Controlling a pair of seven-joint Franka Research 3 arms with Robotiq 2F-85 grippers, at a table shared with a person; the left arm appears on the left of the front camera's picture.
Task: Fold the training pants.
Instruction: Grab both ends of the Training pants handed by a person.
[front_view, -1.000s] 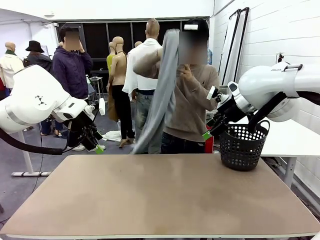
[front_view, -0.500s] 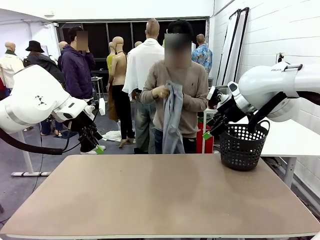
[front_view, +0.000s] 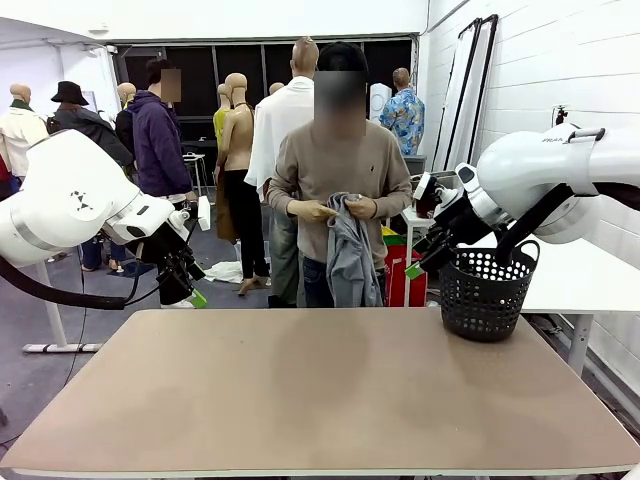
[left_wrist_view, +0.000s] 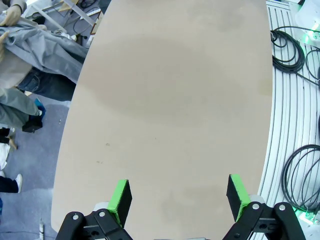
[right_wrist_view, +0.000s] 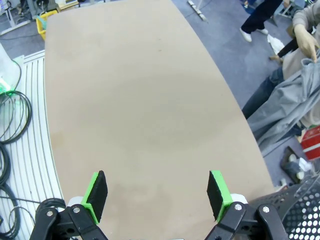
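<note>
Beyond the table, a person gathers the training pants, so we hover our left gripper and right gripper aside, jaws spread and empty.

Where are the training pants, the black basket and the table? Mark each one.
training pants (front_view: 350, 262), front view, on the middle of the hanging grey cloth.
black basket (front_view: 484, 298), front view, on its mesh wall.
table (front_view: 300, 400), front view, on the bare top.
</note>
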